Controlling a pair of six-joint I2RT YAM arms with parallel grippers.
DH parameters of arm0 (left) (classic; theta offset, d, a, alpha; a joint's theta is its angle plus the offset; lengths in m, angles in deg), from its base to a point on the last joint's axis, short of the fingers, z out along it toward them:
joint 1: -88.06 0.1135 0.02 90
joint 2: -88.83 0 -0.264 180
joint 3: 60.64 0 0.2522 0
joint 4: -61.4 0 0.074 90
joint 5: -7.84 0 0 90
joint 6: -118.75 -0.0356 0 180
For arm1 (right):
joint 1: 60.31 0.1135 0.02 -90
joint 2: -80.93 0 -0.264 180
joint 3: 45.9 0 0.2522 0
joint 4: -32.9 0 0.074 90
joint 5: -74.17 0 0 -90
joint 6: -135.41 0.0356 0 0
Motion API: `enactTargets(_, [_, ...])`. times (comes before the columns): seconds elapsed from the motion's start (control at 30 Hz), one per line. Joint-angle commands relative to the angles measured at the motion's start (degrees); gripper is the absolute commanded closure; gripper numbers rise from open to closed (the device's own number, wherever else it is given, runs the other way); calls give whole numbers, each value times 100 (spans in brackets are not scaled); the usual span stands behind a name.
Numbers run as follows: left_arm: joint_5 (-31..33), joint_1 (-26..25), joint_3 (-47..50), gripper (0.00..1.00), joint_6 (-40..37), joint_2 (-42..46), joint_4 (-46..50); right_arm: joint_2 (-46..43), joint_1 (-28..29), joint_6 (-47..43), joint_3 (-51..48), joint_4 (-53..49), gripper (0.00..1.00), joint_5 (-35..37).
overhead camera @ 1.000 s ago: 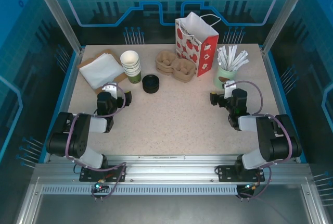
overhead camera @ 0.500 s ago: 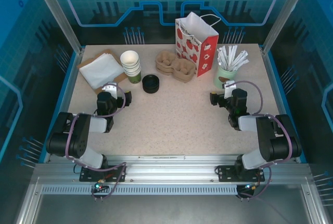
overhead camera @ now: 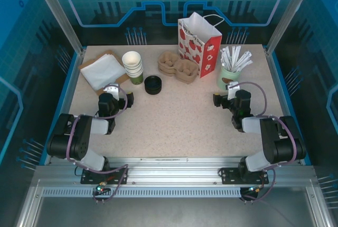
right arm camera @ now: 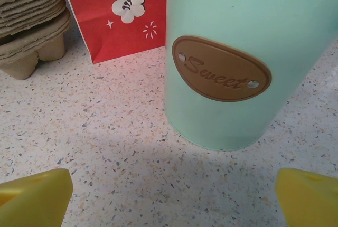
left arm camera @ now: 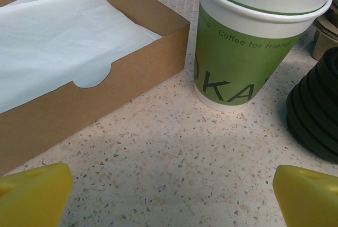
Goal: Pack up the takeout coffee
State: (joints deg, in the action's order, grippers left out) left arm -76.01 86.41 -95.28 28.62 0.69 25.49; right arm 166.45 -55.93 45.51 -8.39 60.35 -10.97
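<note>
Both arms sit folded low at the near side of the table (overhead camera: 174, 119), and neither holds anything. The left end effector (left arm camera: 170, 198) has its fingers spread wide. It faces the stack of green-and-white cups (left arm camera: 248, 53), with the pile of black lids (left arm camera: 317, 111) just right of the stack and the napkin box (left arm camera: 79, 68) to its left. The right end effector (right arm camera: 170, 198) is spread just as wide and looks at the mint tin (right arm camera: 222, 79). The red paper bag (right arm camera: 121, 10) and the pulp cup carriers (right arm camera: 31, 21) lie behind the tin to its left.

Judging by this layout, the takeout coffee has yet to be put together: the cups are nested lidless and the lids are piled on their own. The step in hand is probably freeing 1 cup. To do that well, the left arm should close on the top cup's wall just under its rim. It should then lift straight up so the cups beneath are not dragged along or tipped onto the lids.

The cup stack stands near the left end effector, ahead and slightly to its right. It is well apart from the right end effector, which is nearer the bag.
</note>
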Motion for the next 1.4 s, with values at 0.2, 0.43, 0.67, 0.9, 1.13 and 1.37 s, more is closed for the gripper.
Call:
enactTargets(0.2, [160, 68, -68, 1, 21, -54, -333, 25, -38, -23, 119, 155, 0, 71])
enactTargets(0.43, [346, 60, -53, 1, 110, 1231, 719, -1492, 58, 570, 335, -1423, 0, 1088])
enactTargets(0.67, [831, 77, -428, 1, 1684, 3213, 3037, -3572, -240, 2178, 681, -3693, 0, 1474])
enactTargets(0.9, [-592, 51, -1953, 5, 2075, 3255, 4870, -3461, 1161, 1582, 1835, -4531, 5, -8])
enactTargets(1.13, [-772, 45, -3969, 11, 1735, 1484, 6318, -1494, 2731, 1194, 4106, -5667, 9, -594])
enactTargets(1.37, [-654, 60, -5665, 31, 1302, -138, 7281, -310, 3272, 1108, 5166, -5772, 9, -925])
